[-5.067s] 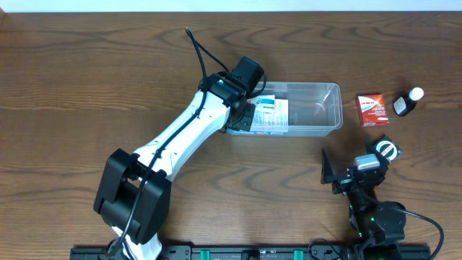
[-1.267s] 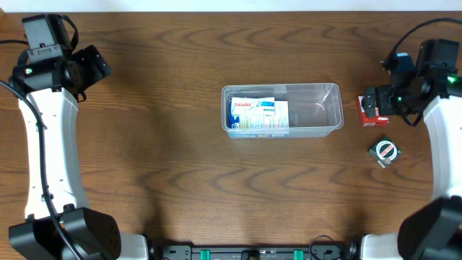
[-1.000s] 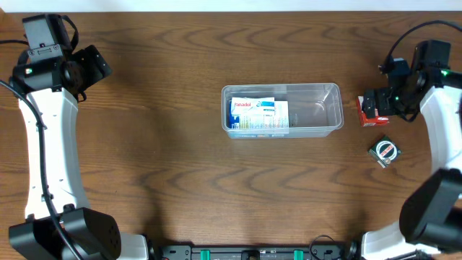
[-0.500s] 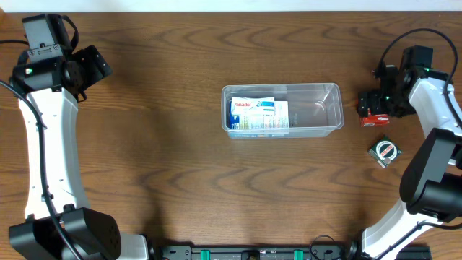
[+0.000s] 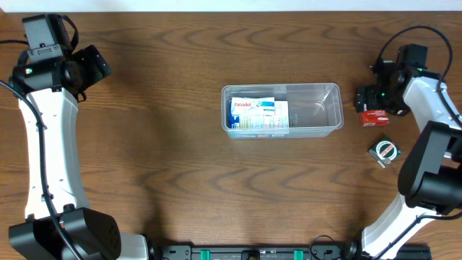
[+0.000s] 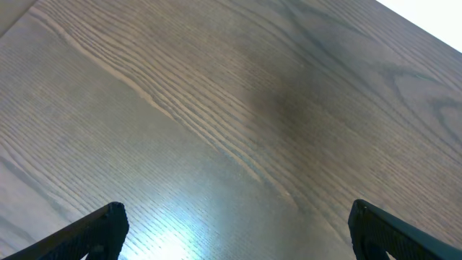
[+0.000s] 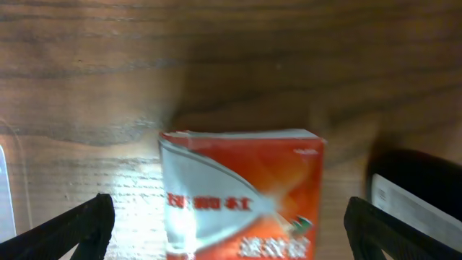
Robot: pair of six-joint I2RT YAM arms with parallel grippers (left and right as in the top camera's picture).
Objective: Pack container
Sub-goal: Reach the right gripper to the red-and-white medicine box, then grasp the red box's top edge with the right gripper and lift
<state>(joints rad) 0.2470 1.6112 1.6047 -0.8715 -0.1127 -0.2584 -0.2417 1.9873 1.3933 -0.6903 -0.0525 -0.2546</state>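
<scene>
Right gripper point(image 5: 375, 97): jaws wide apart, nothing clamped. It hangs over the red carton point(image 5: 373, 115). In the wrist view the carton point(image 7: 242, 198) is centred between the 2 fingers, so this looks like a line-up for a grasp. The jaws are spread to clear both sides before closing. I can't tell if the tips are down at carton level; the wrist view is blurred.

Container point(image 5: 323, 108): clear tub, beside the right gripper toward table centre, near but apart from both gripper and carton. Its long axis runs roughly toward the gripper, so a short end faces the fingers. 2 blue-and-white medicine packs lie in the end far from the gripper. The half nearest the gripper is bare, probably the slot for the carton, which makes for a short carry.

On the gripper's other side, away from the container, a dark object point(image 7: 417, 195) sits just beside the carton. It's likely a bottle, but too cropped to say. Risk: the outer finger clips it on closing. A small green pack with a round label point(image 5: 384, 150) sits nearer the robot base than the gripper, apart from the carton.

Left gripper point(image 5: 90, 65): jaws apart, empty, well away from the container over bare wood table point(image 6: 231, 108). My guess is it's parked there to leave the right arm the workspace.
</scene>
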